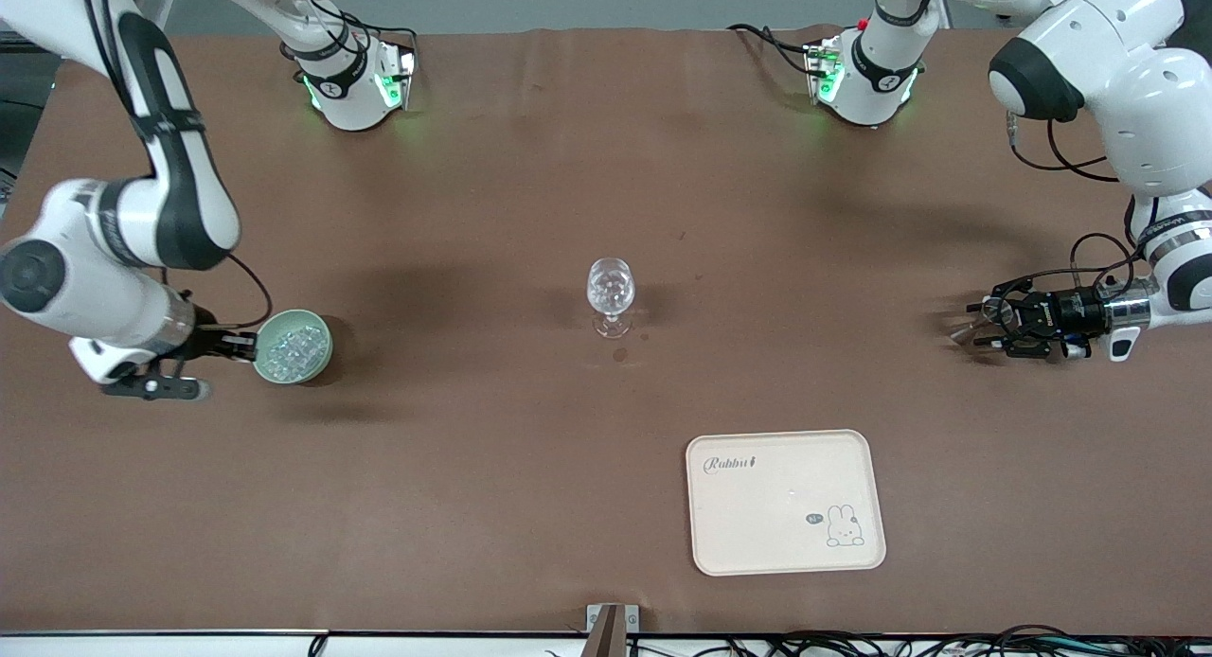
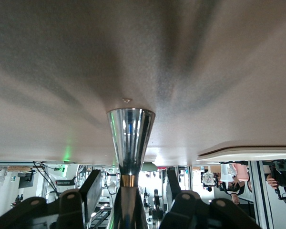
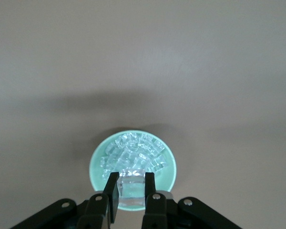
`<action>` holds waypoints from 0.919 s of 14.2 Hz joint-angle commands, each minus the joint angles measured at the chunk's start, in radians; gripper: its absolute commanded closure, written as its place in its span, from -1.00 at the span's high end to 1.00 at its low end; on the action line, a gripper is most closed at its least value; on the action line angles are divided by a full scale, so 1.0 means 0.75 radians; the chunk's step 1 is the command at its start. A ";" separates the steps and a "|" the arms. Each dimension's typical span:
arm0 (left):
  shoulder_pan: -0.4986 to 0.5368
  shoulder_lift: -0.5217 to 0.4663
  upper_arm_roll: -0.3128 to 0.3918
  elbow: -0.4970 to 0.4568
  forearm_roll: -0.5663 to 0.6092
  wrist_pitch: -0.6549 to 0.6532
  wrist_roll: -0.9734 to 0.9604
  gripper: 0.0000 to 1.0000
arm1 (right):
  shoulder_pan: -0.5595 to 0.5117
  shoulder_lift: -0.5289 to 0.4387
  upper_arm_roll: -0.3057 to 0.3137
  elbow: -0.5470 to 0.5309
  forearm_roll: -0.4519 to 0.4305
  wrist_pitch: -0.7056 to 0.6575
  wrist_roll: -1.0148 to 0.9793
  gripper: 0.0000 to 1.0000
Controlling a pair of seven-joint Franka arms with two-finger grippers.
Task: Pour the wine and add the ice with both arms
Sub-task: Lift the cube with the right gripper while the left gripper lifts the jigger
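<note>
A pale green bowl (image 1: 325, 340) full of ice (image 1: 292, 349) sits toward the right arm's end of the table. My right gripper (image 1: 244, 345) is well above it. In the right wrist view its fingers (image 3: 113, 191) are closed on a clear ice cube, with the rest of the ice (image 3: 138, 150) in the bowl below. A clear stemmed glass (image 1: 611, 295) stands mid-table. My left gripper (image 1: 985, 324) is low, toward the left arm's end. Its jaws are open around a shiny metal vessel (image 2: 130, 138) with a gold band, and gaps show on both sides.
A cream tray (image 1: 786, 501) with a rabbit print lies nearer the front camera than the glass; its edge also shows in the left wrist view (image 2: 248, 153). A few dark spots (image 1: 620, 354) mark the brown table beside the glass's foot.
</note>
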 commanded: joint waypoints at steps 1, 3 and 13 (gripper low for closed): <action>0.000 -0.030 0.011 -0.032 -0.023 -0.009 0.013 0.25 | -0.011 -0.173 0.009 -0.011 -0.013 -0.090 0.016 -0.99; 0.010 -0.028 0.011 -0.032 -0.023 -0.009 0.013 0.24 | -0.016 -0.247 0.012 0.054 -0.011 -0.224 0.020 -0.99; -0.002 -0.030 0.002 -0.128 -0.113 -0.009 0.013 -0.41 | -0.014 -0.286 0.005 0.598 0.057 -0.904 0.042 -0.99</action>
